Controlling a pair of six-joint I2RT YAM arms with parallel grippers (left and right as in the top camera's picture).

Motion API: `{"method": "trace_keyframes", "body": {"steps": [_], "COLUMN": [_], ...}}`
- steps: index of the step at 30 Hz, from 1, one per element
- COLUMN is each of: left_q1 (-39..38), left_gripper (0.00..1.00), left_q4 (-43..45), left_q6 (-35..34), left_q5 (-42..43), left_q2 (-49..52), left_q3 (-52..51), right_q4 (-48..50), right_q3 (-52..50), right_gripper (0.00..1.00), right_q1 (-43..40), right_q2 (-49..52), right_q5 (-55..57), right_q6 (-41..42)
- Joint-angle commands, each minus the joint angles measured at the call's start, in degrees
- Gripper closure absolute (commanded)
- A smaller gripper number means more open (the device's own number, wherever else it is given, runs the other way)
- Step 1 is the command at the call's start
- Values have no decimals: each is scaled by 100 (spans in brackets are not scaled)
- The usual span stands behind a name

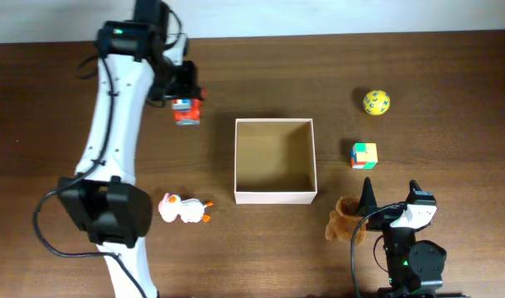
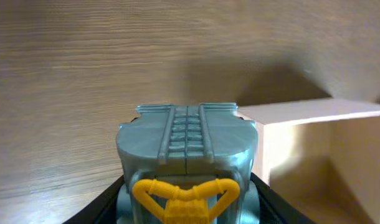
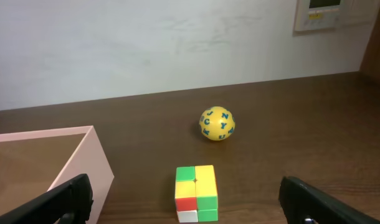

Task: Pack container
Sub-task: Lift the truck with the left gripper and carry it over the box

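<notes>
Seen from overhead, the left tool (image 1: 184, 101) sits upper left of centre, clamped on a toy vehicle (image 1: 186, 113). The container (image 1: 275, 197) stands open at mid-frame, to the tool's lower right. The right tool (image 1: 391, 193), at lower right, has its fingers apart beside a brown plush (image 1: 344, 220).

Left wrist view: the grey-blue vehicle fills the centre, and the container's white corner lies to its right, apart from it.

Right wrist view: the fingers are spread at the bottom corners, with a colour cube (image 3: 196, 193) between them and a lettered yellow ball (image 3: 217, 124) beyond.

The vehicle's lower half is cropped, but it is held clear of the surface (image 1: 451, 248).
</notes>
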Motion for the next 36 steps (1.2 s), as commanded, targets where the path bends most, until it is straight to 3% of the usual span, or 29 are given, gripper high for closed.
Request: {"method": "trace_keyframes", "body": {"steps": [1, 21, 36], "left_q1": [-317, -1593, -2028], "left_gripper": [60, 60, 60], "left_q4": [-31, -407, -350], "left_q6": [-35, -114, -461], "left_q5": [157, 367, -7], "left_q2": [15, 17, 31], "left_q3": [138, 138, 116], "right_q4": [-4, -4, -4], "right_q3": [-52, -52, -52], "right_gripper": [1, 1, 1], "right_q1": [-37, -37, -37], "right_q2": [-59, -59, -59], "right_q5": [-11, -11, -11], "right_q6": [17, 17, 17]}}
